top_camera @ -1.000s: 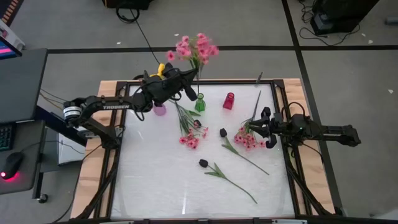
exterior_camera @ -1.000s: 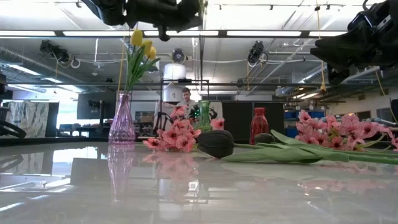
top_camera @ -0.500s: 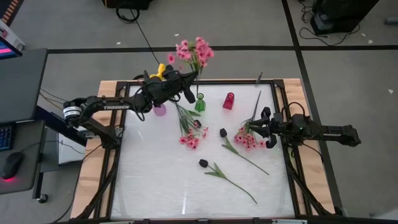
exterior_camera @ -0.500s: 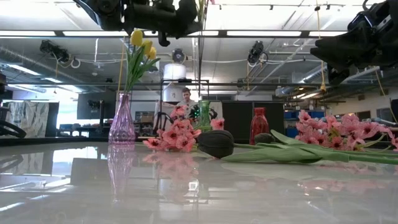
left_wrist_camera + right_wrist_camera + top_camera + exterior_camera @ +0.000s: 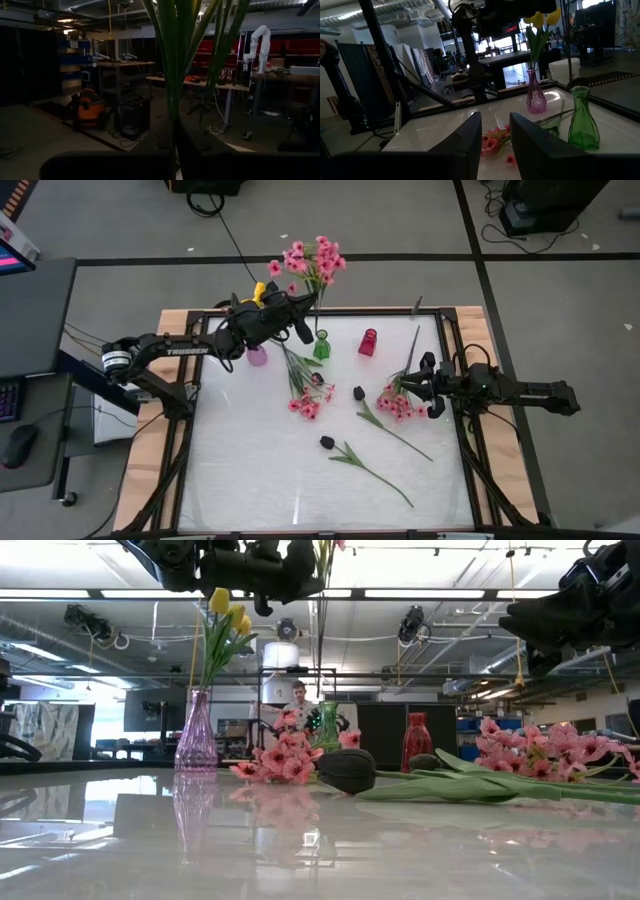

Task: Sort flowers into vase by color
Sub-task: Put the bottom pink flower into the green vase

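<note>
my left jaws [image 5: 303,313] are clamped on the green stems of a pink blossom spray [image 5: 313,260], held up over the green glass vase [image 5: 321,346]. it should be light, springy and top-heavy, so low on the stems is the place to grip. my right jaws [image 5: 418,386] stand slightly apart, empty, beside another pink spray [image 5: 396,402]. i count three vases, three pink sprays, three dark tulips [image 5: 327,442] on the tabletop [image 5: 250,470].

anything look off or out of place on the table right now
Nothing looks broken or spilled. The purple vase, green vase and red vase stand upright. Loose pink sprays and dark tulips lie flat on the table, unsorted. The left pincer holds a pink spray high.
</note>
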Available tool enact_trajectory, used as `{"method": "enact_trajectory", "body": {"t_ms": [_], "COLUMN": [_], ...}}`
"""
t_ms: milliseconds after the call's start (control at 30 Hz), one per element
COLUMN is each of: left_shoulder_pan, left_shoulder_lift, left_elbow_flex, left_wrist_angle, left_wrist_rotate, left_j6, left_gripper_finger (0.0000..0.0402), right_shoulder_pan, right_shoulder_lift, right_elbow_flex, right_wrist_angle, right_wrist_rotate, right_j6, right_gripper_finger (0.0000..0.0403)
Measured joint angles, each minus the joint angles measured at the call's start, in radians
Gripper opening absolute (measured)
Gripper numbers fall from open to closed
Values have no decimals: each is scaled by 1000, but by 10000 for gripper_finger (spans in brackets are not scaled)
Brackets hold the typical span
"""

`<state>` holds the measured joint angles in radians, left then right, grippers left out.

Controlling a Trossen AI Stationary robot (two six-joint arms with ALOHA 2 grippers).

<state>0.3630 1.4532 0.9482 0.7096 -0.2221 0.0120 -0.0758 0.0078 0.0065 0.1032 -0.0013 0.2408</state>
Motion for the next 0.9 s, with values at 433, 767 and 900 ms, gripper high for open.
{"method": "enact_trajectory", "body": {"t_ms": [433,767,900], "left_shoulder_pan": [6,23,32], "left_shoulder_lift": [28,56,59], "left_elbow_flex": [0,0,0], "left_wrist_angle": [59,42,29], "left_wrist_rotate": [40,59,59], "left_j6": [-25,-19,-24], "left_gripper_finger": [12,12,12], "right_shoulder_pan": [0,0,0], "right_shoulder_lift": [0,0,0], "right_elbow_flex": [0,0,0], "right_wrist_angle": [0,0,0], "right_wrist_rotate": [0,1,1], "right_j6": [0,0,0], "right_gripper_finger": [110,110,110]}}
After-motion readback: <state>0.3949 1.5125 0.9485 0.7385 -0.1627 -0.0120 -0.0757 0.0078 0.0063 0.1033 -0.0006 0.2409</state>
